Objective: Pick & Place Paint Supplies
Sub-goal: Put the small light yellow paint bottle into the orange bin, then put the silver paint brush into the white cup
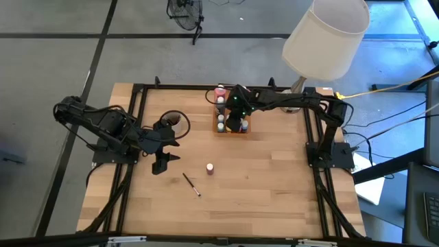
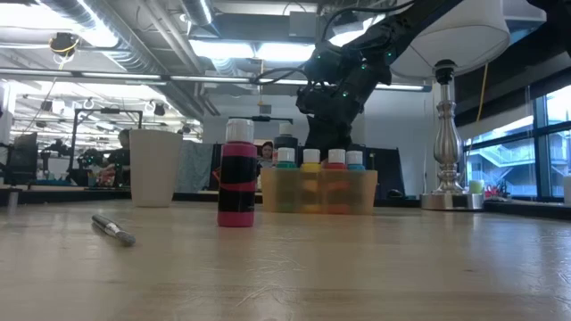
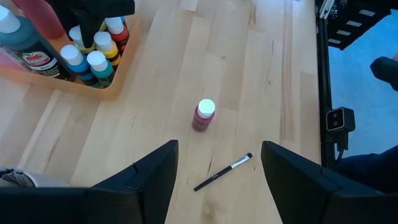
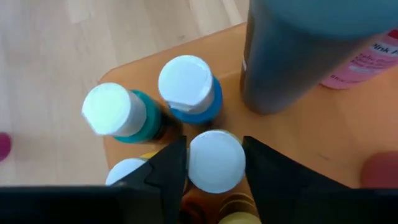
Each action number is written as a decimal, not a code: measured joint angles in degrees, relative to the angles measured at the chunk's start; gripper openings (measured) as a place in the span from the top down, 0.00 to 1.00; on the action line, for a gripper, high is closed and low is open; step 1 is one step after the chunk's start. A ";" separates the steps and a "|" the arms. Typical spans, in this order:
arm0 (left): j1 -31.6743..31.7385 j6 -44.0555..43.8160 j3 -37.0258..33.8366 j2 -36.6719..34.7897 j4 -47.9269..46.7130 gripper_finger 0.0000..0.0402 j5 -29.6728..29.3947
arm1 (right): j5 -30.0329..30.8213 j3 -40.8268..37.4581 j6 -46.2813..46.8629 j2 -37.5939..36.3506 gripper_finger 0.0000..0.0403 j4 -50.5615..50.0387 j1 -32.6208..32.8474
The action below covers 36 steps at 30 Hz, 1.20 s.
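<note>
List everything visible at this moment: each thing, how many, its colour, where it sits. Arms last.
Tray: one, orange, far-centre of table, holding the bottles.
Small bottles: at least four in tray, white caps, mixed colours.
Tall bottles: one dark, one pink, in tray.
Loose bottle: one, pink, white cap, upright mid-table.
Brush: one, dark, lying near the loose bottle.
Cup: one, white, left-far side.
Lamp: one, white shade, far-right corner.
Left gripper: open, idle at left.
Right gripper: straddling a white-capped bottle in the tray.
</note>
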 joint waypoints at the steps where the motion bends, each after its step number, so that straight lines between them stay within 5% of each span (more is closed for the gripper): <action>1: 0.00 -0.01 0.00 0.00 0.09 0.44 0.00 | 0.40 0.03 0.89 0.03 0.57 0.07 0.02; 19: 0.00 0.06 0.00 0.00 1.56 0.44 -0.02 | 2.67 7.13 0.82 -0.03 0.46 -7.34 1.19; 36: 0.00 0.24 0.00 0.35 1.45 0.44 6.86 | 4.36 31.43 -0.88 -0.14 0.46 -30.40 5.61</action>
